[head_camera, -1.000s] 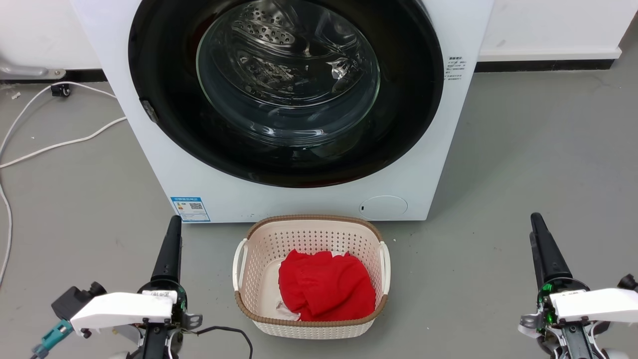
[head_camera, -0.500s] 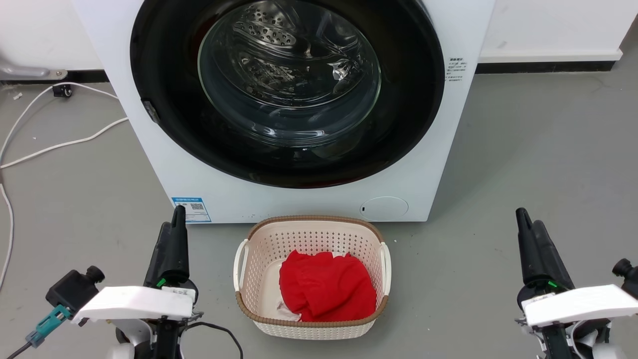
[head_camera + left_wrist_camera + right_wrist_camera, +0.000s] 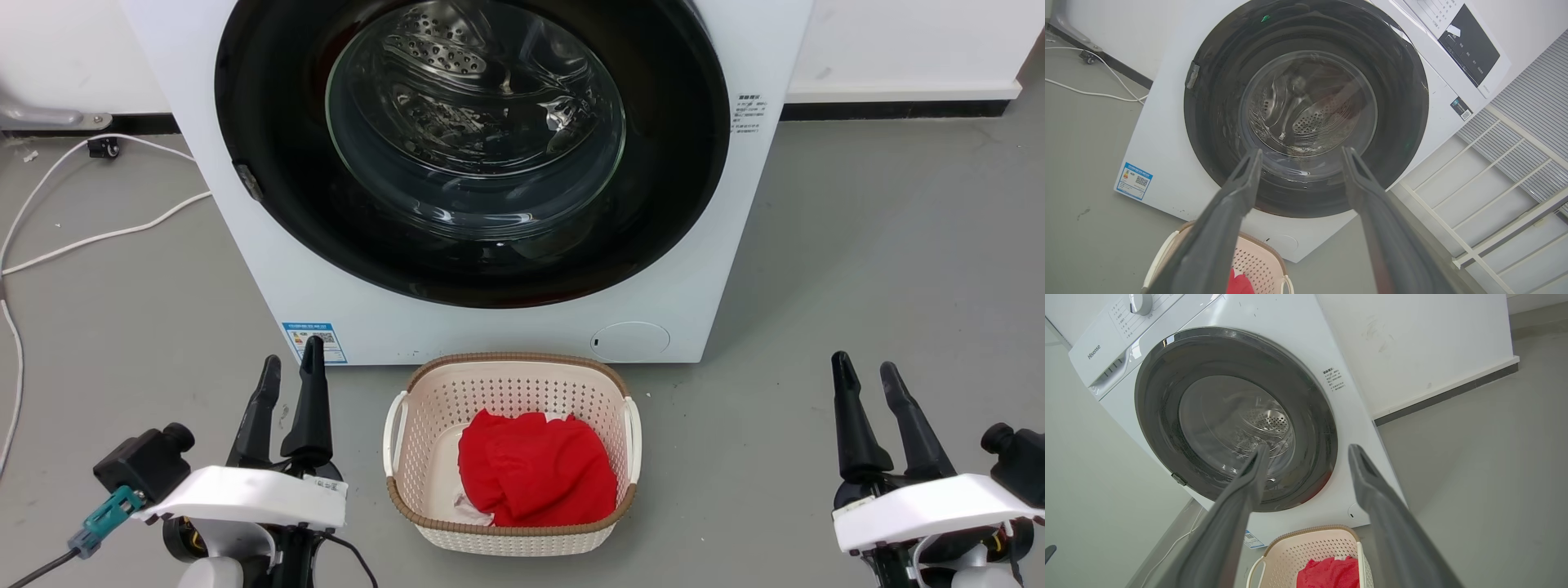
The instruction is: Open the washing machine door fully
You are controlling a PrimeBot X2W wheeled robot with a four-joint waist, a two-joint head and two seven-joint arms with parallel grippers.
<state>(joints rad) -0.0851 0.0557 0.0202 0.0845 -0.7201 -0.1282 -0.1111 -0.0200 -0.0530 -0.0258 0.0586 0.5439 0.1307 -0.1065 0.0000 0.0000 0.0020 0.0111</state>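
In the head view I see the left gripper (image 3: 292, 351) and right gripper (image 3: 862, 363) with jaws apart, the washing machine door (image 3: 473, 147) shut on the washing machine (image 3: 490, 331) ahead of both sets of tips, well clear, and a basket (image 3: 510, 371) between them. In the left wrist view, the door's glass sits beyond the gap between my jaws. In the right wrist view, it lies past one jaw's tip.

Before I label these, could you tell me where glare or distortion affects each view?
Head view: sharp, with bright glints on the door. Left wrist view: wide-angle, machine leaning, left gripper soft near the lens. Right wrist view: same lean, right gripper soft, door greyed by reflection.
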